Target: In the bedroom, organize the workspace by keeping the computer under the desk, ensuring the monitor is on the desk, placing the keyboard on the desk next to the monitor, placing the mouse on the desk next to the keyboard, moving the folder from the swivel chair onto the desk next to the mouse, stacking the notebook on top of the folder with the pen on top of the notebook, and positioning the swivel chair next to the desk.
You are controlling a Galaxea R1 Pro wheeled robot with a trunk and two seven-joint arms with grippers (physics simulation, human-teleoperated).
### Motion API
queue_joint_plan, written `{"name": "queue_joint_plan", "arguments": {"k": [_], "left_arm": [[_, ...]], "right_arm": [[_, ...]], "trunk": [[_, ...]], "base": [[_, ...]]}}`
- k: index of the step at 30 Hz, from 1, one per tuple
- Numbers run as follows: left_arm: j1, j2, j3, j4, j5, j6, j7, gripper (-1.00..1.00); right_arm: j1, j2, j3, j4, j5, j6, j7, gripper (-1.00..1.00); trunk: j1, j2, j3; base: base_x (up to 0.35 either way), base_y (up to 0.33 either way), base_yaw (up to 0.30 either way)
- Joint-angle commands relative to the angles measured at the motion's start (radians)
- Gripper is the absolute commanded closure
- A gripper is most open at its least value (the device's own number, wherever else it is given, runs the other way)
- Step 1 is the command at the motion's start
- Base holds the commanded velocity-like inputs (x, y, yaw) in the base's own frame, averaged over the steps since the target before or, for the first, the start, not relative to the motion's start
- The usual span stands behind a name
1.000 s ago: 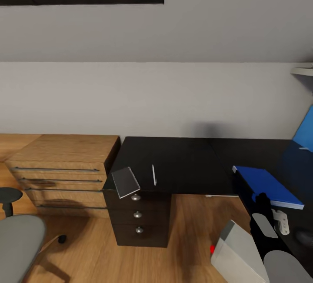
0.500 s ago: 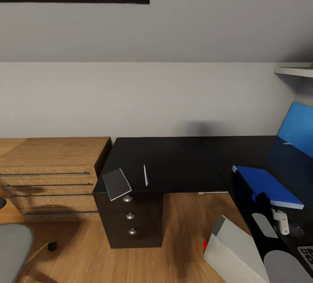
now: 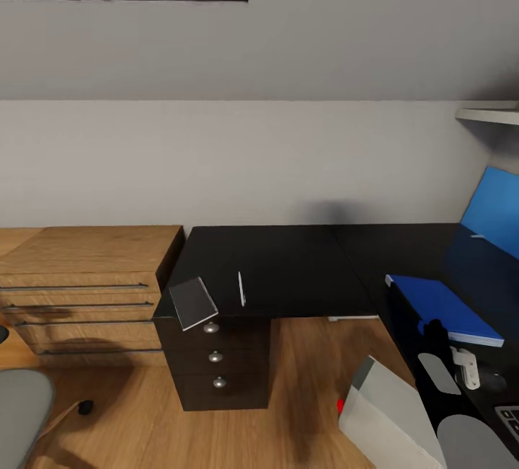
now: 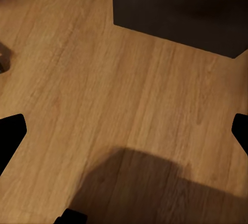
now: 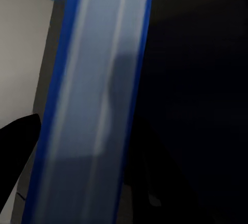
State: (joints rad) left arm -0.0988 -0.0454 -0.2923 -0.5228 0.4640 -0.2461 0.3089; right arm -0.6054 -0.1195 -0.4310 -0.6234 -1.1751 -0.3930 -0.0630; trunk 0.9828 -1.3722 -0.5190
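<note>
Right gripper (image 3: 467, 372) hangs low at the head view's right edge, over the black desk (image 3: 288, 267), holding the near corner of a blue folder above the desktop. Its fingers are small and dark, closed on the folder. From the right wrist view that blue item's pale page edge (image 5: 93, 105) runs close past one dark fingertip (image 5: 15, 146).

Left gripper shows as two dark fingertips (image 4: 10, 136) set wide apart over bare wood floor (image 4: 103, 95), holding nothing, near the desk's drawer unit (image 4: 181, 12).

Well away from both, the thin white pen (image 3: 241, 289) lies near the desk's front edge, beside a grey slab (image 3: 192, 303) overhanging the corner. The light grey computer (image 3: 389, 411) stands tilted on the floor, below the right gripper.
</note>
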Motion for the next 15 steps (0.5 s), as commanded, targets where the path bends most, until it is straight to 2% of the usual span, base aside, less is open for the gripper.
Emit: {"name": "queue_joint_plan", "arguments": {"k": [1, 9, 15], "left_arm": [[-0.001, 0.001, -0.008, 0.000, 0.010, -0.006, 0.007, -1.00], [-0.001, 0.001, -0.008, 0.001, 0.010, -0.006, 0.006, -1.00], [-0.001, 0.001, -0.008, 0.001, 0.010, -0.005, 0.005, -1.00]], "right_arm": [[-0.001, 0.000, 0.002, -0.001, -0.005, -0.003, -0.003, 1.00], [-0.001, 0.000, 0.002, -0.001, -0.005, -0.003, -0.003, 1.00], [-0.001, 0.000, 0.003, -0.001, -0.006, 0.002, -0.004, 1.00]], "trunk": [[0.004, -0.008, -0.004], [0.035, -0.064, -0.029], [0.035, -0.064, -0.029]], "base": [[0.000, 0.000, 0.000], [0.000, 0.000, 0.000], [0.000, 0.000, 0.000]]}}
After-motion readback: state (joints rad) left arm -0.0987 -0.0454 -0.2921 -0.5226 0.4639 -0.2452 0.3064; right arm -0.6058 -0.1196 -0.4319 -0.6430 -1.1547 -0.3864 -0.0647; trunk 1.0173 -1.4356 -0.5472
